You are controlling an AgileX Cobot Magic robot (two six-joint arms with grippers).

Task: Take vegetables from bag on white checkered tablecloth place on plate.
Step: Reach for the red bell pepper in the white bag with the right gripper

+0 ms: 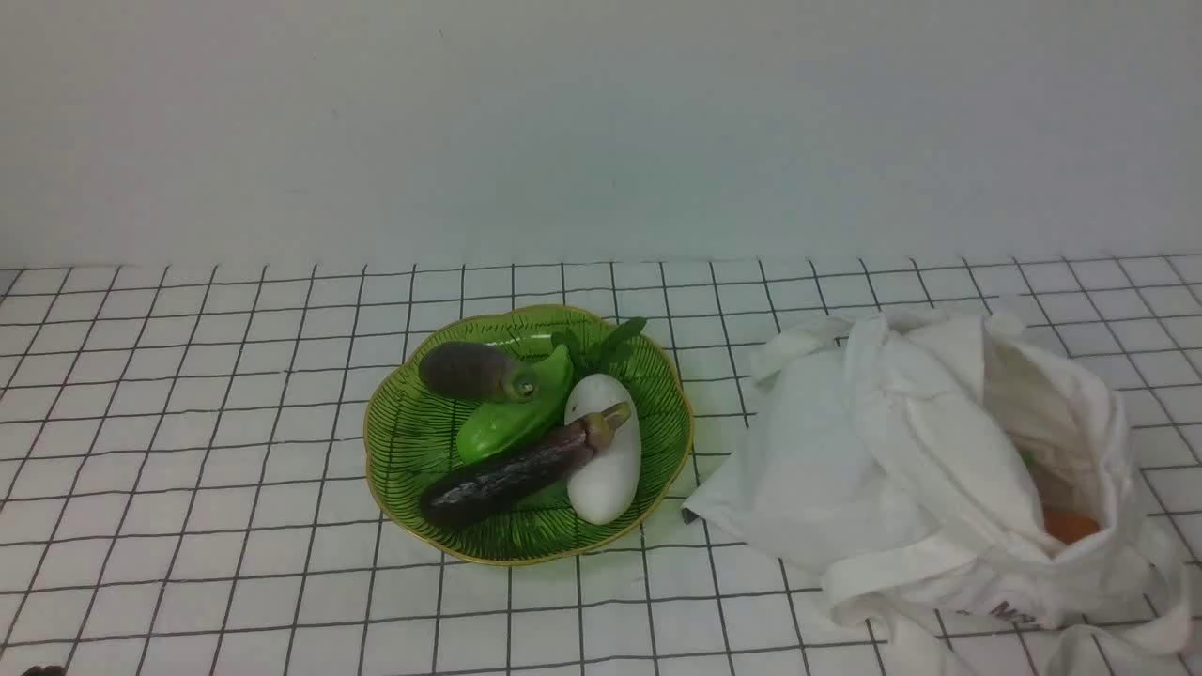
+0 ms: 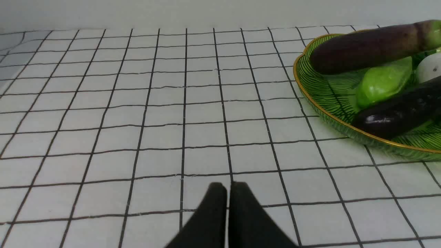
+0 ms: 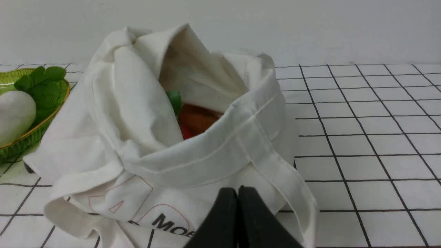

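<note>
The white cloth bag (image 1: 901, 469) slumps on the white checkered tablecloth (image 1: 188, 422), to the right of the green plate (image 1: 413, 441). Its mouth gapes, and a red-orange vegetable (image 3: 196, 120) with a green stem (image 3: 175, 98) shows deep inside; the front view catches only an orange sliver (image 1: 1071, 524) of it. My right gripper (image 3: 237, 190) is shut with nothing in it, low in front of the bag (image 3: 137, 113) by its lettered side. My left gripper (image 2: 228, 186) is shut and empty over bare cloth, left of the plate (image 2: 324, 96). Neither gripper appears in the front view.
On the plate lie two dark purple eggplants (image 1: 512, 474) (image 1: 470, 371), a green pepper (image 1: 512, 422), a white oblong vegetable (image 1: 606, 451) and green leaves (image 1: 610, 340). A bag handle (image 3: 275, 165) drapes toward my right gripper. A pale wall stands behind the table.
</note>
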